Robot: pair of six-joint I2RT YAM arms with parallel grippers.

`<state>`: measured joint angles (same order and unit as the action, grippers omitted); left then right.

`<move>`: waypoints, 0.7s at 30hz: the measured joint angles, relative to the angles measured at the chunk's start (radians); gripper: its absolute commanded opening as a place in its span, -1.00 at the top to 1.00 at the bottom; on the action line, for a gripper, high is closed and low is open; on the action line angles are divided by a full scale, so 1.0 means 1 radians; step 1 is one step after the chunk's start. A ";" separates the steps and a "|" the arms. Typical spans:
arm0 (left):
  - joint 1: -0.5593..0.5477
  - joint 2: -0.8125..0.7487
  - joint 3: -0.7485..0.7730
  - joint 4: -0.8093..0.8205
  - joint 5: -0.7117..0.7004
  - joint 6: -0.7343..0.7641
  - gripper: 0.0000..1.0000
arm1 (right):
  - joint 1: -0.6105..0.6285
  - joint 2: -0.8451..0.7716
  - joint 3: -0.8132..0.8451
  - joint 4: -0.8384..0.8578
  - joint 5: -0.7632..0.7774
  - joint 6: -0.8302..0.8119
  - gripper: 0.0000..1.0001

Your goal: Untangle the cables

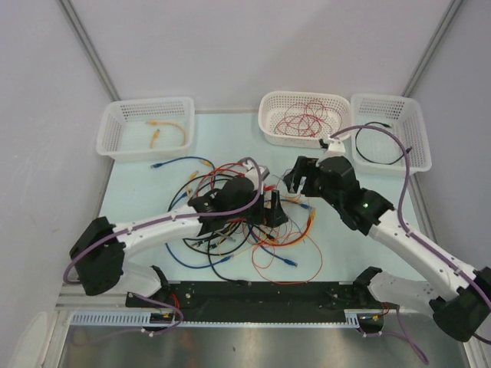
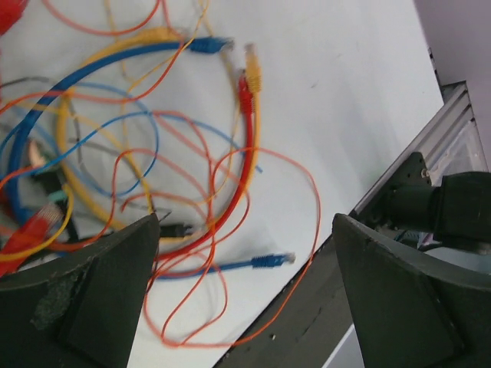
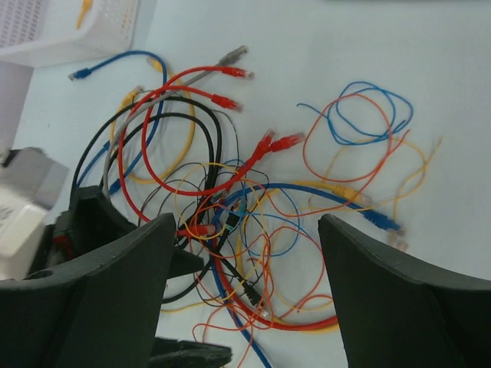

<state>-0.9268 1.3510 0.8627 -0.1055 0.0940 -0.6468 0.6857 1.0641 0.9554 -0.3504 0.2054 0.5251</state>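
A tangle of cables (image 1: pixel 238 222) in red, orange, yellow, blue and black lies in the middle of the table. My left gripper (image 1: pixel 272 208) hangs over the tangle's right part, jaws wide open and empty; its wrist view shows a blue plug (image 2: pixel 268 261), a thin orange loop (image 2: pixel 299 230) and a red cable (image 2: pixel 244 138) below. My right gripper (image 1: pixel 295 178) is open and empty, above the tangle's upper right; its wrist view shows the knot (image 3: pixel 238 222) between its fingers.
Three white baskets stand at the back: the left one (image 1: pixel 115 126) holds a yellow-orange cable, the middle one (image 1: pixel 268 126) red cables, the right one (image 1: pixel 418 130) a black cable. A blue cable (image 1: pixel 184 161) lies loose at the tangle's upper left. A black rail (image 1: pixel 253 295) runs along the near edge.
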 measured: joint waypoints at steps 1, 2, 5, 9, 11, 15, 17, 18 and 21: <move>-0.008 0.032 0.023 0.020 0.000 -0.001 -0.88 | 0.000 -0.030 -0.002 -0.018 0.011 0.001 -0.61; -0.014 0.066 0.044 0.035 0.000 -0.005 -0.83 | -0.001 -0.061 -0.002 -0.027 0.021 0.002 -0.61; -0.017 0.151 0.078 0.072 -0.004 -0.012 -0.67 | -0.004 -0.153 -0.002 -0.044 0.043 0.003 -0.61; -0.017 0.246 0.098 0.093 -0.003 -0.027 -0.29 | -0.007 -0.241 -0.002 -0.052 0.055 0.003 -0.61; -0.017 0.291 0.116 0.098 -0.003 -0.032 0.02 | -0.010 -0.261 -0.002 -0.058 0.058 0.003 -0.61; -0.017 0.363 0.143 0.102 -0.004 -0.028 1.00 | -0.020 -0.285 -0.002 -0.084 0.060 0.002 -0.60; -0.017 0.371 0.155 0.089 -0.013 -0.026 1.00 | -0.027 -0.289 -0.002 -0.095 0.060 0.002 -0.59; -0.017 0.370 0.163 0.074 -0.020 -0.019 1.00 | -0.031 -0.291 -0.002 -0.101 0.060 0.002 -0.59; -0.013 0.340 0.192 0.028 -0.059 0.006 1.00 | -0.041 -0.304 -0.002 -0.111 0.064 0.000 -0.58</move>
<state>-0.9394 1.6909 1.0546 -0.0772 0.0349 -0.6411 0.6449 0.7601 0.9535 -0.4610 0.2695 0.5255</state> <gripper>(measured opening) 0.010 0.795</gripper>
